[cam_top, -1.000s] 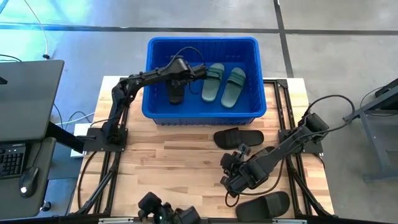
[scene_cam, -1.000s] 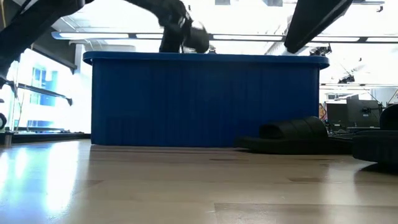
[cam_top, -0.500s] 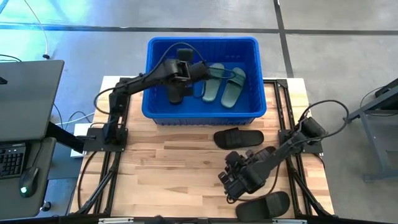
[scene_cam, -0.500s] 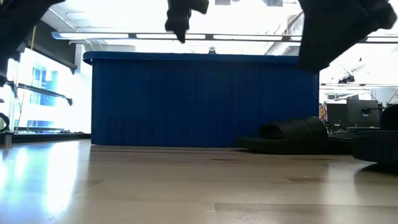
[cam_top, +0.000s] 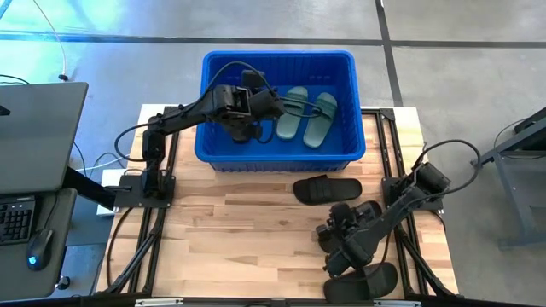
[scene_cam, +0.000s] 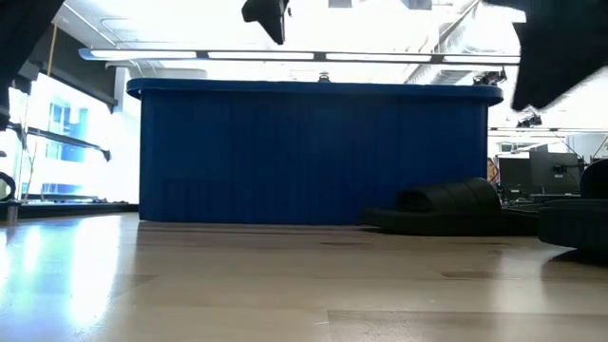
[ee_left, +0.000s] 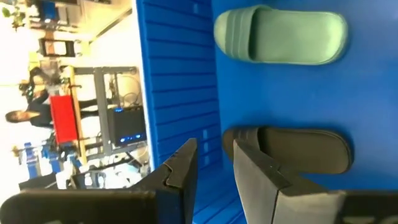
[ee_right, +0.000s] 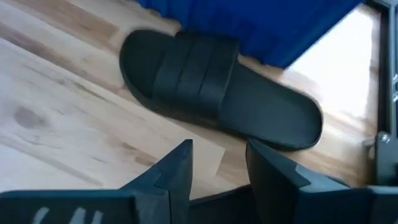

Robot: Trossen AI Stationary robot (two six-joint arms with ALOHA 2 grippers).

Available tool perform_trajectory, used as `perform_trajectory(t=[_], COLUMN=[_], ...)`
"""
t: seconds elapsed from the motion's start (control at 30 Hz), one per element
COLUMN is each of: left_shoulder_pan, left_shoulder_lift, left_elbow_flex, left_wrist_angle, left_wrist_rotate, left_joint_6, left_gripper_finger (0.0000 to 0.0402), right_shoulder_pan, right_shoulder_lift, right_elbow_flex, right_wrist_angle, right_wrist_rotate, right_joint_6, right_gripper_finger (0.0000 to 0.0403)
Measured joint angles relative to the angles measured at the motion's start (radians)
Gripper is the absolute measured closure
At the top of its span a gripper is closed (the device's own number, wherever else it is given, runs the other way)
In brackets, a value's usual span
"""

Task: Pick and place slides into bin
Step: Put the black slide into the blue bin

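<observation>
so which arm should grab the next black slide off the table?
Right. The right gripper hovers over the table's near right side, empty, close to two black slides. The left gripper is over the bin, open above a black slide already inside it.

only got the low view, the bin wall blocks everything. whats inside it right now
Observer: Two green sandals and one black sandal lie inside the bin.
Operator: left pincer holding anything
Observer: No, the left pincer hangs over the bin, open and empty.
Operator: and the right one
Observer: The right pincer is open above the table, facing a second black sandal that lies beside the bin.
</observation>
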Motion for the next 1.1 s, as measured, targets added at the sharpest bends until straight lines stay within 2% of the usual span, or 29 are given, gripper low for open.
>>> perform_trajectory(t=[0.17, 0.33, 0.47, 0.6, 0.8, 0.97, 1.1], left_shoulder_pan=[-0.003, -0.001, -0.001, -0.001, -0.001, -0.001, -0.001], left_shoulder_lift=[0.0, 0.0, 0.0, 0.0, 0.0, 0.0, 0.0], left_elbow_flex=[0.0, 0.0, 0.0, 0.0, 0.0, 0.0, 0.0], left_wrist_angle=[0.001, 0.002, 0.005, 0.014, 0.019, 0.019, 0.027], left_wrist_rotate=[0.023, 0.023, 0.023, 0.023, 0.033, 0.054, 0.06], left_joint_6=[0.004, 0.004, 0.004, 0.004, 0.004, 0.03, 0.037], left_gripper_finger=[0.0311, 0.0311, 0.0311, 0.0311, 0.0311, 0.0311, 0.0311], right_shoulder_pan=[-0.02, -0.055, -0.086, -0.123, -0.192, -0.24, -0.267], right_shoulder_lift=[0.001, -0.043, -0.135, -0.265, -0.43, -0.502, -0.53], right_elbow_flex=[-0.131, -0.235, -0.324, -0.434, -0.642, -0.806, -0.877], right_wrist_angle=[0.073, 0.118, 0.204, 0.401, 0.77, 1.097, 1.27], right_wrist_rotate=[-0.031, 0.017, 0.068, 0.111, 0.072, -0.003, -0.014], right_joint_6=[0.002, 0.016, -0.02, -0.159, -0.367, -0.49, -0.594], right_gripper_finger=[0.0223, 0.0201, 0.0197, 0.0204, 0.0215, 0.0219, 0.0218])
